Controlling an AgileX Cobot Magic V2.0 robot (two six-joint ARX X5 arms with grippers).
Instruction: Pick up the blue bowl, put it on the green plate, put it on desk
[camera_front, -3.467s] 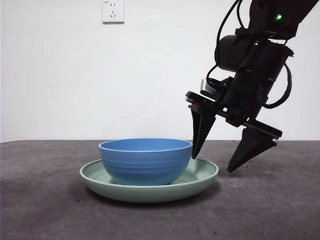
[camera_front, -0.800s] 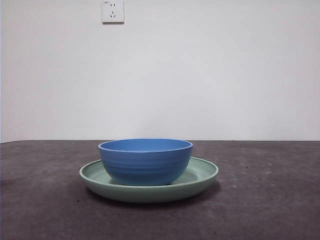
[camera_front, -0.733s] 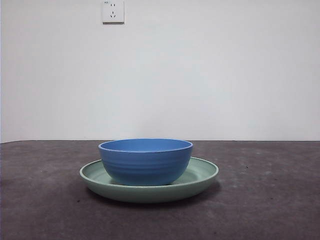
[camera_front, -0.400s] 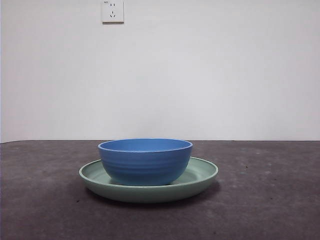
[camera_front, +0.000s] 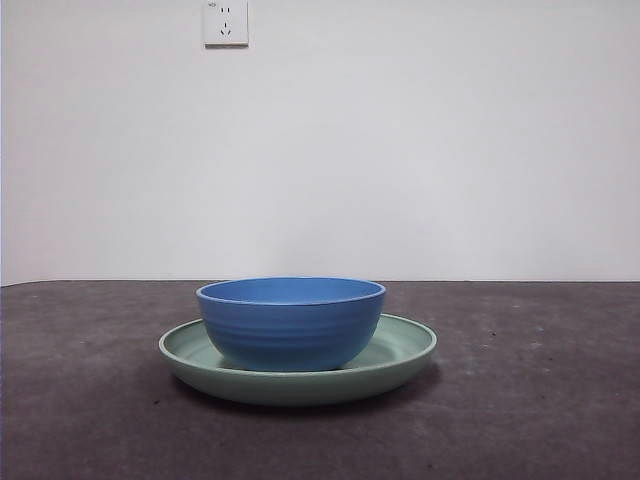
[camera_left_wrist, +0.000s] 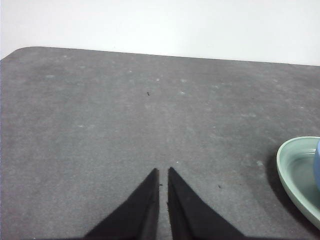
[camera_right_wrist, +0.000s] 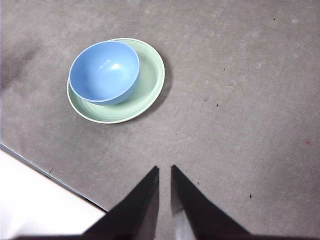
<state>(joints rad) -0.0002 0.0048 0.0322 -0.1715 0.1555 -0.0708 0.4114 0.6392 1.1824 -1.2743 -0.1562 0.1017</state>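
The blue bowl (camera_front: 291, 322) sits upright inside the green plate (camera_front: 400, 352), which rests on the desk (camera_front: 530, 400). From high above, the right wrist view takes in the blue bowl (camera_right_wrist: 104, 71) in the green plate (camera_right_wrist: 150, 82), with my right gripper (camera_right_wrist: 164, 169) shut, empty and well away from them. My left gripper (camera_left_wrist: 162, 171) is shut and empty over bare desk (camera_left_wrist: 100, 125), and only the edge of the green plate (camera_left_wrist: 292, 170) and a sliver of the blue bowl show beside it. Neither gripper appears in the front view.
A white wall with a power socket (camera_front: 226, 22) stands behind the desk. The desk's edge and a white floor area (camera_right_wrist: 35, 200) show in the right wrist view.
The arm that stood open beside the plate 3.6 s ago has left the front view. Over the last second the bowl and plate have stayed put.
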